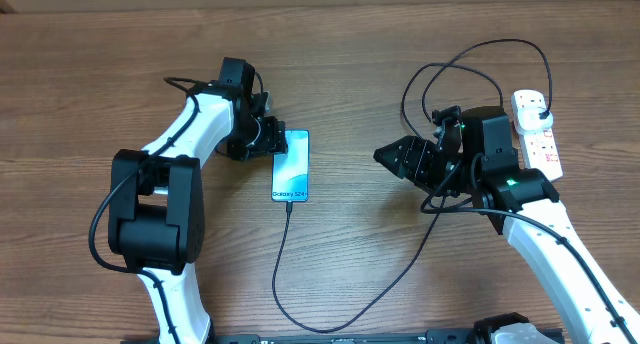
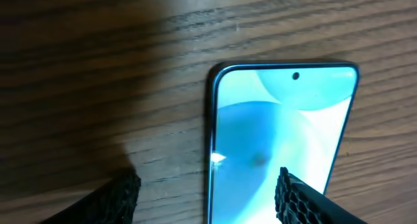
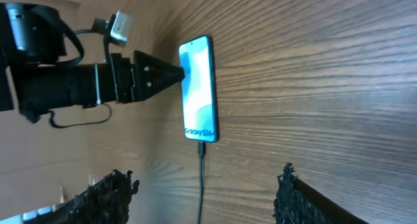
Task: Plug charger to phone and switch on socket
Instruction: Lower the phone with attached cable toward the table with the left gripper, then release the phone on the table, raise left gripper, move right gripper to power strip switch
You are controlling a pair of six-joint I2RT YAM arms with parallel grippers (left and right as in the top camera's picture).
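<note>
The phone (image 1: pixel 290 164) lies flat on the table with its blue-teal screen lit. It also shows in the left wrist view (image 2: pixel 280 133) and the right wrist view (image 3: pixel 199 87). The charger cable (image 1: pixel 283 274) has its tip in the phone's near end (image 3: pixel 201 146). It loops round to a white plug (image 1: pixel 541 111) in the socket strip (image 1: pixel 537 144). My left gripper (image 1: pixel 272 142) is open at the phone's far left corner; its fingers (image 2: pixel 208 198) straddle the phone's left edge. My right gripper (image 1: pixel 395 159) is open and empty, right of the phone (image 3: pixel 205 191).
The charger cable makes loose loops (image 1: pixel 470 69) above the right arm and passes close by its wrist. The left arm's base (image 1: pixel 226 339) stands left of the phone. The table's far edge (image 1: pixel 320 4) runs along the top.
</note>
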